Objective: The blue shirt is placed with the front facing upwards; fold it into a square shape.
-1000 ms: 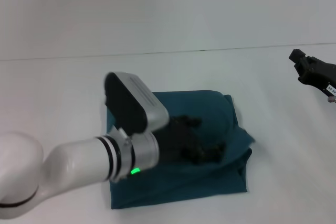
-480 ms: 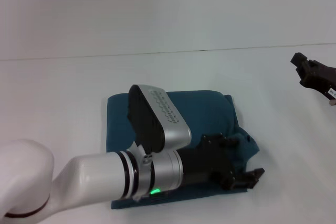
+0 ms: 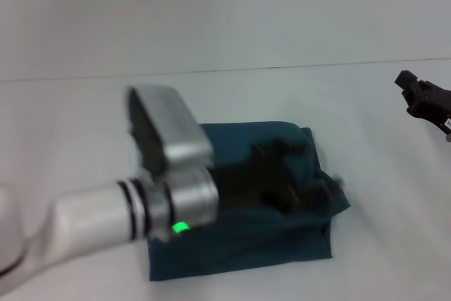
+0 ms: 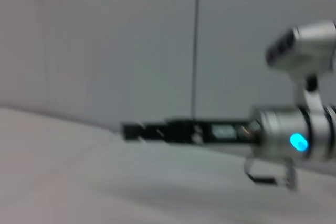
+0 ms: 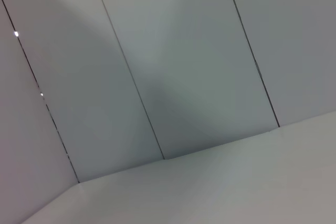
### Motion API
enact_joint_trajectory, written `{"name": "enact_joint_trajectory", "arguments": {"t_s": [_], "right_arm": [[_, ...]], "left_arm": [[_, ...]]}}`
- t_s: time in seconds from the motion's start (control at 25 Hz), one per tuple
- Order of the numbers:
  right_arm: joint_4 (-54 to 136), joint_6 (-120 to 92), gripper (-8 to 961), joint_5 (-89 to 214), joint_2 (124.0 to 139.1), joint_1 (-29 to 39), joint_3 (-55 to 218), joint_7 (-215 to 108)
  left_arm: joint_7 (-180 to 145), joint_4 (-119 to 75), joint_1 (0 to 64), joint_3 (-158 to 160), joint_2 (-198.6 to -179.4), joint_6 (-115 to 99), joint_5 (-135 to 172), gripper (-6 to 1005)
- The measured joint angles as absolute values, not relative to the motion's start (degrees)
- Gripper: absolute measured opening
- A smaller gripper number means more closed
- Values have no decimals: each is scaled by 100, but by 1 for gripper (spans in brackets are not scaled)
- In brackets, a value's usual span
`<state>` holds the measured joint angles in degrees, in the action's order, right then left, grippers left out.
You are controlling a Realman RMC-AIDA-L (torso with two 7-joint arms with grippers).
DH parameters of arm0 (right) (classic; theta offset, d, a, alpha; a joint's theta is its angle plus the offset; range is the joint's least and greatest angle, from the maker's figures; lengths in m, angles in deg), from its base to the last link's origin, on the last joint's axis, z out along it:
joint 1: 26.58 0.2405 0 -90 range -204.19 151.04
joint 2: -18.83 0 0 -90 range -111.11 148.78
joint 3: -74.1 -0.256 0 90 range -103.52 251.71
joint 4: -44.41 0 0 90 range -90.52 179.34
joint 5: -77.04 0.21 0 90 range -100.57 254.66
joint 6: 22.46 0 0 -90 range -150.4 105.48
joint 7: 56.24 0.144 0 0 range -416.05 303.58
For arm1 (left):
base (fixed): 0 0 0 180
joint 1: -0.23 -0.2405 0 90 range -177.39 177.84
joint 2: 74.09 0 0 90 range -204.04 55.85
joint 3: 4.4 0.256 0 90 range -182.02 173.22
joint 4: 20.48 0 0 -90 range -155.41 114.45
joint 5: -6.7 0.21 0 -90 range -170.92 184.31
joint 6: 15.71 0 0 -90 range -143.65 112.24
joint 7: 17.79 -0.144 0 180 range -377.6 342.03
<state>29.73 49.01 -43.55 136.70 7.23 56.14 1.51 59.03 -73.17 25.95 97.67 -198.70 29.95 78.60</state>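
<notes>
Left gripper [image 3: 320, 192] is over the right-hand edge of the blue shirt [image 3: 239, 244], which lies folded on the white table [image 3: 84, 118], spreading mostly back under the arm; motion blur hides whether the claw is wide or narrow. Right gripper [image 3: 412, 89] hangs well off to the right.

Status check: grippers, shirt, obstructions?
Left gripper over dark teal-blue cotton shirt, folded roughly square. Right gripper parked far right. No obstructions.
</notes>
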Motion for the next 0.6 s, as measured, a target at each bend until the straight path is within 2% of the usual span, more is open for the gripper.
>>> {"name": "enact_joint_trajectory", "arguments": {"t_s": [0.24, 0.6], "right_arm": [[3008, 4894, 98, -4353, 13685, 752, 5630, 140], [3028, 4895, 104, -4354, 13696, 775, 5617, 132]], "left_arm": [[5649, -7086, 2625, 9174, -19869, 2398, 7529, 737], [5113, -6524, 3062, 10551, -19872, 1331, 7260, 681]]}}
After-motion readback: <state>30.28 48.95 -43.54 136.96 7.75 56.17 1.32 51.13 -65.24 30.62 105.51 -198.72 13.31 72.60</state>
